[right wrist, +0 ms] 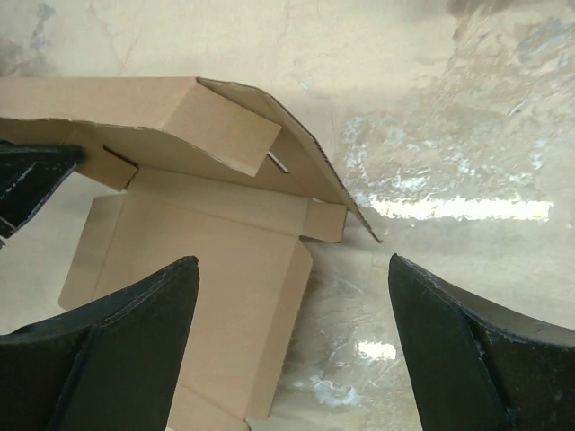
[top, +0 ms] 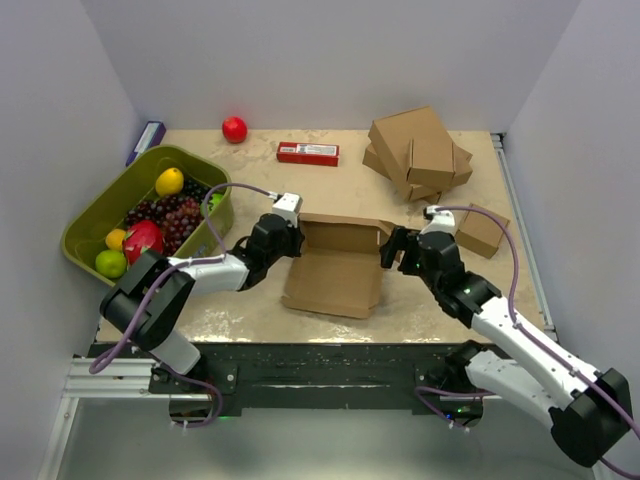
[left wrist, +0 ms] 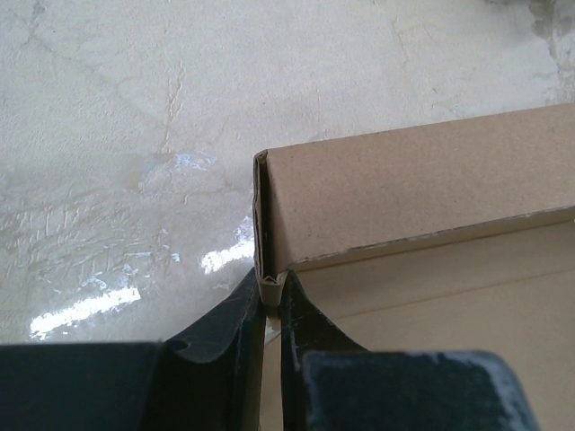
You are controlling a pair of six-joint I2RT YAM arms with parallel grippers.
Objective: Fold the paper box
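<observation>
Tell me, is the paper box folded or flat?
Partly folded: the paper box has one wall raised; its near panel lies flat.

You lose the paper box (left wrist: 404,189) past the right and bottom edges of the left wrist view; right gripper (right wrist: 292,260) is cut off at the bottom of its own view; red carton (top: 307,153) print is too small for you to read; green bin (top: 100,200) hides part of the purple item (top: 147,136).

One paper box (top: 335,275), one box pile (top: 420,150), one small box (top: 483,232), one red carton (top: 307,153), one green bin (top: 108,197).
</observation>
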